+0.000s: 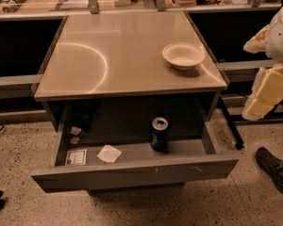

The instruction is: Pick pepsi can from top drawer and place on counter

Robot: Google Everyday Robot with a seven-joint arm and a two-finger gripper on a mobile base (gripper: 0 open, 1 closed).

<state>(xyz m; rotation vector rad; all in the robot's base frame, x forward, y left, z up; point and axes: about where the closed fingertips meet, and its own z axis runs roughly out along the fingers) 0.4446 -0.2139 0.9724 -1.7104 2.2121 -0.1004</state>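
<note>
Gripper [266, 98], pale cream block on white arm, hangs at 3 o'clock edge of view, off counter's side. Open or shut: can't tell; nothing visibly in it. Small dark blue-black pepsi can [159, 133] w/ silver top stands upright in wide grey metal top drawer [132, 173], approx 8 o'clock from gripper & well apart. Drawer is pulled out. Glossy beige square counter [113, 55] bears only white bowl [183, 55], at its 2 o'clock. Progress, by my read: access ready; reach, grasp, lift & place all left.
</note>
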